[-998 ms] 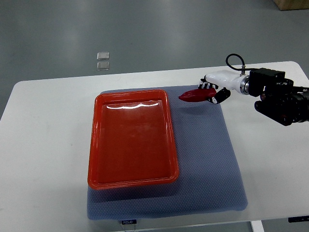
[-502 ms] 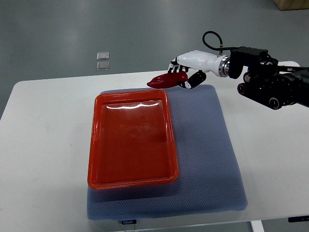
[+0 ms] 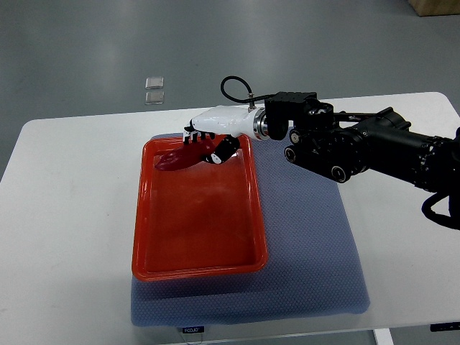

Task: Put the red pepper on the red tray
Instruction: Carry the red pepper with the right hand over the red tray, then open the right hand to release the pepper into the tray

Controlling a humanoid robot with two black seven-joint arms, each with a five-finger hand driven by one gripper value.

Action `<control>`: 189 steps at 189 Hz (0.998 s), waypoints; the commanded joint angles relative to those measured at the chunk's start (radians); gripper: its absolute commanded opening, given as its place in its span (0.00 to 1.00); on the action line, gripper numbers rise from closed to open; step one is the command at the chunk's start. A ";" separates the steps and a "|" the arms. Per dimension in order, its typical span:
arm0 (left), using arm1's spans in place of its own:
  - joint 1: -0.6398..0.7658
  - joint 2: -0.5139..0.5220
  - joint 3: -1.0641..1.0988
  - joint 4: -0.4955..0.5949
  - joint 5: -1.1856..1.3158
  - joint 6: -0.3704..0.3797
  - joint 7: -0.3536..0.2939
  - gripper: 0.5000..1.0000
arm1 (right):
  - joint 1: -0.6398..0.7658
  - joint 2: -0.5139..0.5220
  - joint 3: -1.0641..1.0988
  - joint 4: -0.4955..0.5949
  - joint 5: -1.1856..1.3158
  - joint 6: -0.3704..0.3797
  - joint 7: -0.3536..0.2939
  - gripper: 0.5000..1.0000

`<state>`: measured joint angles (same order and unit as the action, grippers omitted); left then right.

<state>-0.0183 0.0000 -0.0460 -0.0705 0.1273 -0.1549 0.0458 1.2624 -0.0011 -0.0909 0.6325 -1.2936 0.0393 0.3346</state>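
A white bench (image 3: 65,215) is carrying a blue-grey mat (image 3: 316,266), and a red tray (image 3: 198,269) is sitting on the left part of that mat, its long sides running from near to far. The tray's floor is showing bare and glossy across its middle and near end. Over the tray's far end, a red pepper (image 3: 176,159) is lying roughly level with its pointed tip aiming left, above the far-left part of the tray; whether it is touching the tray floor cannot be told from this view. The right hand (image 3: 206,144), white with dark fingertips, is pinching the pepper's right end, its fingers curling down around it. The hand's white shell is joining a black wrist with a looping cable on top, and the dark arm (image 3: 374,151) is stretching away to the right edge, crossing above the mat's far-right corner and the bench beyond it.
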 commanded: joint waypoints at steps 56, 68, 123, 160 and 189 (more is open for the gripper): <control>0.000 0.000 0.000 0.000 0.000 0.000 0.000 1.00 | -0.089 0.001 -0.001 -0.056 -0.069 0.005 -0.023 0.00; 0.000 0.000 0.000 0.000 0.000 0.000 0.000 1.00 | -0.092 0.001 0.000 -0.057 -0.069 0.005 -0.023 0.07; 0.000 0.000 0.000 0.000 0.000 0.000 -0.001 1.00 | -0.094 0.001 0.003 -0.057 -0.061 0.004 -0.045 0.48; 0.000 0.000 0.000 0.000 0.000 0.000 0.000 1.00 | -0.094 0.001 0.013 -0.056 -0.056 0.005 -0.046 0.59; 0.000 0.000 0.000 0.000 0.000 0.000 -0.001 1.00 | -0.095 0.001 0.043 -0.054 -0.036 -0.006 -0.046 0.61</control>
<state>-0.0184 0.0000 -0.0460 -0.0705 0.1273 -0.1549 0.0452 1.1690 0.0001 -0.0746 0.5779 -1.3474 0.0413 0.2885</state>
